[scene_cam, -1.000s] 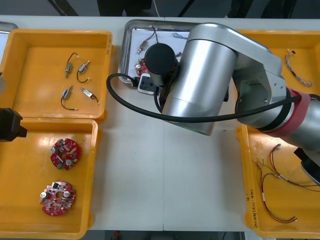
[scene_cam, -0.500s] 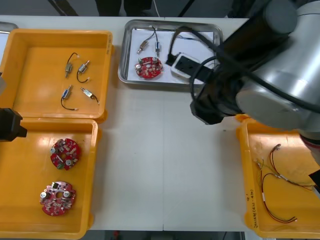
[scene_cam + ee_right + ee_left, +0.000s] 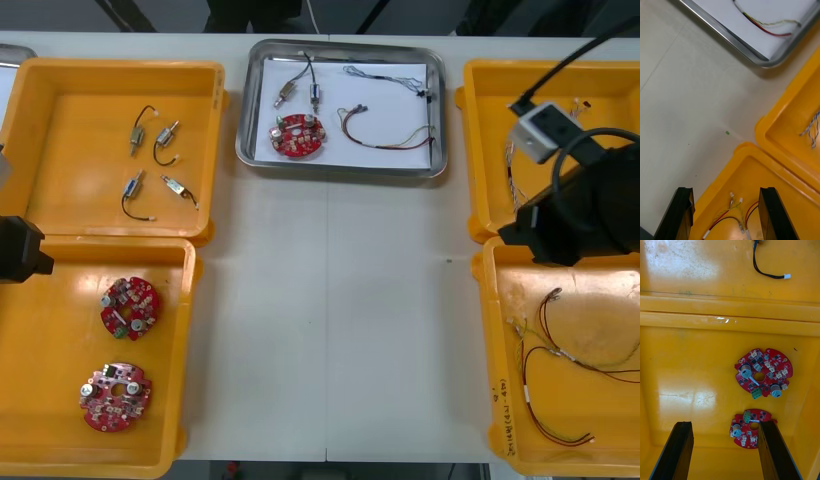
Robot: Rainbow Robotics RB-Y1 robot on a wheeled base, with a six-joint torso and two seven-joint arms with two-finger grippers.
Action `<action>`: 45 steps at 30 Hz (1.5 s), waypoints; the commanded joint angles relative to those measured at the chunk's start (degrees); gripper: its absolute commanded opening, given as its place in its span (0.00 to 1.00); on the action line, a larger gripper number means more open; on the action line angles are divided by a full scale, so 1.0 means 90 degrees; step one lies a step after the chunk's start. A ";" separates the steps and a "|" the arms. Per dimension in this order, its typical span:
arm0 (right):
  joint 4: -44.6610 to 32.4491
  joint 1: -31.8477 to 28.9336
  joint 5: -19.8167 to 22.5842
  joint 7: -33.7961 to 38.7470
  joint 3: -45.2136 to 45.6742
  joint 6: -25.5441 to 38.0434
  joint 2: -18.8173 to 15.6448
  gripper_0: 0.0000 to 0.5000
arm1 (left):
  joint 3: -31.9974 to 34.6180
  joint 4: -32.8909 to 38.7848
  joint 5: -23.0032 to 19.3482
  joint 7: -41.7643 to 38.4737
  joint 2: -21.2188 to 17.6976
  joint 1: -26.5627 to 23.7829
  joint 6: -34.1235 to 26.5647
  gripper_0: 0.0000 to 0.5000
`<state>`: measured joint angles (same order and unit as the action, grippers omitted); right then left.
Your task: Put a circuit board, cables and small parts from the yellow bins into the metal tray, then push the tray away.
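Light table (image 3: 330, 320) — metal tray (image 3: 340, 169), white inside, holds a red circuit board (image 3: 296, 135); both jaws apart, empty.

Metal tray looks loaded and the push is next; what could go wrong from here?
The metal tray sits near the far edge of the table; a long push may tip it off. The open right gripper hangs over the yellow bin rim; swinging low toward the tray could catch it. The left gripper hangs parked above circuit boards.
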<state>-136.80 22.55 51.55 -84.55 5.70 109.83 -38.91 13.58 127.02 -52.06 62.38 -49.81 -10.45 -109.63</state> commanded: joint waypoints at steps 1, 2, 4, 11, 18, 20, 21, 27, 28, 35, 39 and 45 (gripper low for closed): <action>-0.0200 -0.0670 0.0366 0.0566 0.0890 0.0019 -0.0462 1.00 | 0.0180 0.0164 0.0003 0.0735 -0.0266 0.0097 -0.0041 1.00; -0.0200 -0.0806 0.0435 0.0684 0.1056 0.0019 -0.0511 1.00 | 0.0180 0.0164 0.0003 0.0735 -0.0266 0.0097 -0.0041 1.00; -0.0190 -0.1002 0.0503 0.0830 0.1300 0.0019 -0.0560 1.00 | 0.0180 0.0164 0.0003 0.0735 -0.0266 0.0097 -0.0041 1.00; -0.0141 -0.1715 0.0327 0.0879 0.1983 0.0019 -0.0599 1.00 | 0.0180 0.0164 0.0003 0.0735 -0.0266 0.0097 -0.0041 1.00; 0.0181 -0.1988 0.0259 0.0898 0.2189 0.0019 -0.0599 1.00 | 0.0180 0.0164 0.0003 0.0735 -0.0266 0.0097 -0.0041 1.00; 0.0337 -0.2017 0.0269 0.0898 0.2247 0.0019 -0.0599 1.00 | 0.0180 0.0164 0.0003 0.0735 -0.0266 0.0097 -0.0041 1.00; 0.0376 -0.2017 0.0259 0.0898 0.2257 0.0019 -0.0599 1.00 | 0.0180 0.0164 0.0003 0.0735 -0.0266 0.0097 -0.0041 1.00; 0.0611 -0.2027 0.0093 0.0859 0.2286 0.0019 -0.0599 1.00 | 0.0180 0.0164 0.0003 0.0735 -0.0266 0.0097 -0.0041 1.00; 0.0620 -0.2027 0.0015 0.0859 0.2276 0.0019 -0.0599 1.00 | 0.0180 0.0164 0.0003 0.0735 -0.0266 0.0097 -0.0041 1.00; 0.0933 -0.2027 -0.0132 0.0918 0.2325 0.0019 -0.0599 1.00 | 0.0180 0.0164 0.0003 0.0735 -0.0266 0.0097 -0.0041 1.00; 0.1089 -0.2027 -0.0151 0.0967 0.2374 0.0019 -0.0599 1.00 | 0.0180 0.0164 0.0003 0.0735 -0.0266 0.0097 -0.0041 1.00; 0.1245 -0.2037 -0.0249 0.1084 0.2384 0.0019 -0.0589 1.00 | 0.0180 0.0164 0.0003 0.0735 -0.0266 0.0097 -0.0041 1.00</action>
<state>-126.14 5.12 49.93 -77.78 25.22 109.83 -42.34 13.61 127.04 -52.06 62.38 -49.82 -10.45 -109.63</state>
